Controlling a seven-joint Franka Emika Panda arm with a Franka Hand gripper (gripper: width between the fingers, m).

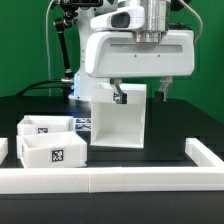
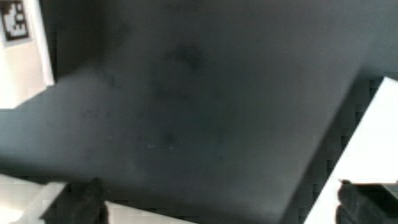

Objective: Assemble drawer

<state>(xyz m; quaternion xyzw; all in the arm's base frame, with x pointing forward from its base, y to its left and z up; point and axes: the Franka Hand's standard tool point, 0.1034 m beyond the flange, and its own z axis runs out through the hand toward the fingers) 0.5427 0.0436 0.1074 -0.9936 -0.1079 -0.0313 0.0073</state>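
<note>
The white hollow drawer housing (image 1: 120, 122) stands upright mid-table. Two small white trays with black-and-white markers lie to the exterior view's left of it, one behind (image 1: 45, 127) and one in front (image 1: 52, 150). My gripper (image 1: 140, 95) hangs at the housing's top edge, jaws wide apart and empty, one finger (image 1: 119, 95) in front of the top and the other (image 1: 163, 93) just off its side. In the wrist view the gripper (image 2: 217, 205) shows two dark fingertips (image 2: 71, 205) far apart over the dark table, with a white marked part (image 2: 15, 25) at the edge.
A long low white border wall (image 1: 110, 180) runs along the table's front and turns back at the exterior view's right (image 1: 205, 155). The arm's white body (image 1: 130, 50) and black stands fill the space behind the housing.
</note>
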